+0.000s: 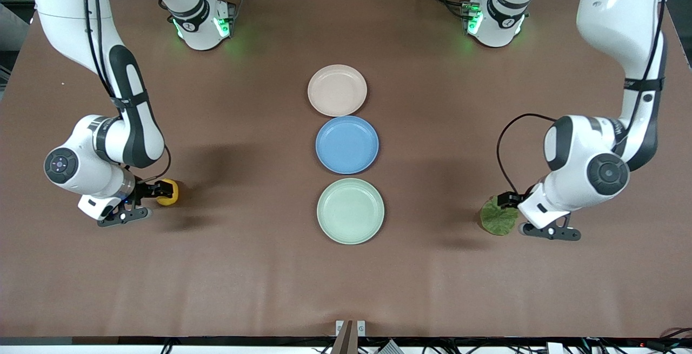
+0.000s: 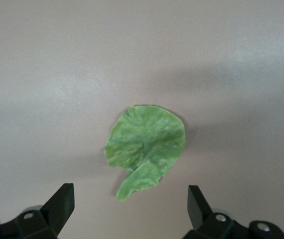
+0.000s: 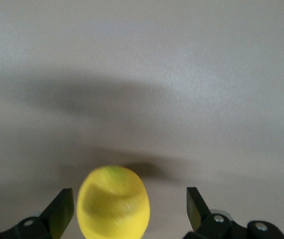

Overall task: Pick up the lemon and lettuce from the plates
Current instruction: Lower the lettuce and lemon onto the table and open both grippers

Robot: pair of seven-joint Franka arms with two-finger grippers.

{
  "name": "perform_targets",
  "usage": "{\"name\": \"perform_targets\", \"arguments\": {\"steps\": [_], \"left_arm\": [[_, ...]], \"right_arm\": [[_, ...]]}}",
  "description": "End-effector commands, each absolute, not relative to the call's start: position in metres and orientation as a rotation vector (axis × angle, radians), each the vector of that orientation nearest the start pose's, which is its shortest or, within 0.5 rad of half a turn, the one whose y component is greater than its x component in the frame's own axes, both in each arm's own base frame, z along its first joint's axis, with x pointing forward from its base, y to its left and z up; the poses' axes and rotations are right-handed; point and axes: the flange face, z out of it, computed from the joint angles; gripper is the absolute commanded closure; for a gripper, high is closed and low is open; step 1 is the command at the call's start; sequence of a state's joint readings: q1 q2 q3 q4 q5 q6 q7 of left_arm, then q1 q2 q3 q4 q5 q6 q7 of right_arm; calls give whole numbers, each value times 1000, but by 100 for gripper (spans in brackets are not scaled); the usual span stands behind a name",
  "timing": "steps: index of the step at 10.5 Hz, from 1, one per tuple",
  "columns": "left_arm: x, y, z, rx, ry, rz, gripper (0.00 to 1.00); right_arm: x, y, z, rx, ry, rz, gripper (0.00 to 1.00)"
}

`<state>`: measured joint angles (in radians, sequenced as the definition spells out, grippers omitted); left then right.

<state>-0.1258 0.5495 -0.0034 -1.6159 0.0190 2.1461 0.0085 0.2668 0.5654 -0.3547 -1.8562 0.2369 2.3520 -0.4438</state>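
The yellow lemon lies on the brown table toward the right arm's end, off the plates. My right gripper is low over it, open, with the lemon between its spread fingers and touching neither. The green lettuce lies flat on the table toward the left arm's end. My left gripper hangs open well above the table, holding nothing. The beige plate and the mint green plate stand bare in the middle of the table.
A bright blue plate sits between the beige and the mint green plate, in one row along the table's middle. Both arms' bases stand at the table's back edge.
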Motion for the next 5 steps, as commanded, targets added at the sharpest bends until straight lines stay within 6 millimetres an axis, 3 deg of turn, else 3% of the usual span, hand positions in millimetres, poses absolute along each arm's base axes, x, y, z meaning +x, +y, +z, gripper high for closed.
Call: {"name": "perform_targets", "arguments": {"steps": [1,5], "left_arm": [[679,-82,350,-3111,232,1,0],[677,-81,418,-3099,232,-55,0]], "right_arm": [[648,-39,245,-3112,-360,11,0],[649,-43,265,-3053,-334,-26,0]]}}
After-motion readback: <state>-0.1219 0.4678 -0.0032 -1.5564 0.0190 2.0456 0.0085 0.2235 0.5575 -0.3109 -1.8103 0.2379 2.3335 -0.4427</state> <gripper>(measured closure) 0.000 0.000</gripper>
